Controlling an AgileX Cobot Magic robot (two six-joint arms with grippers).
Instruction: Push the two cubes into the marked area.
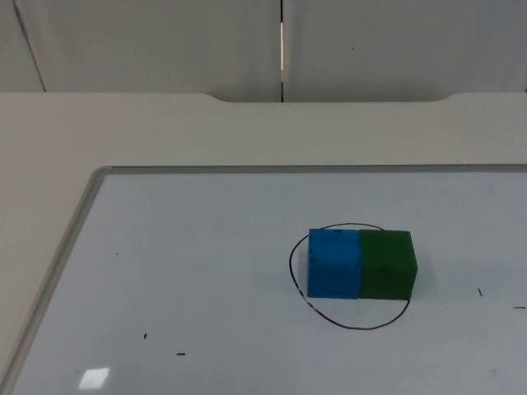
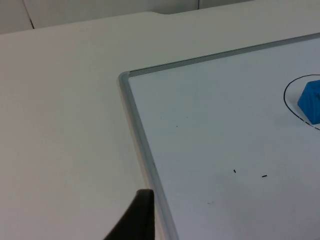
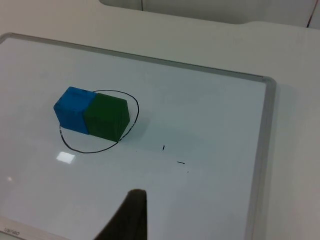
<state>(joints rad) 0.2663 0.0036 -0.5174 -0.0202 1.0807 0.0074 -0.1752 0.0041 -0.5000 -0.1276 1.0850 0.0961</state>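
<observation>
A blue cube (image 1: 333, 263) and a green cube (image 1: 387, 263) stand side by side and touching on the whiteboard (image 1: 82, 216). Both lie mostly within a hand-drawn black ring (image 1: 350, 326), though the green cube's outer side reaches the line. The right wrist view shows the same pair, blue cube (image 3: 72, 109) against green cube (image 3: 107, 117), inside the ring (image 3: 85, 148). My right gripper (image 3: 130, 215) hovers over the board, well back from them. My left gripper (image 2: 137, 217) is by the board's frame (image 2: 134, 115), far from the blue cube (image 2: 311, 102).
The whiteboard has a grey metal frame with a rounded corner (image 1: 100, 171) and lies on the white table (image 1: 165, 132). A few small black marks (image 1: 179, 355) dot its surface. The grey partition wall (image 1: 165, 41) closes the back.
</observation>
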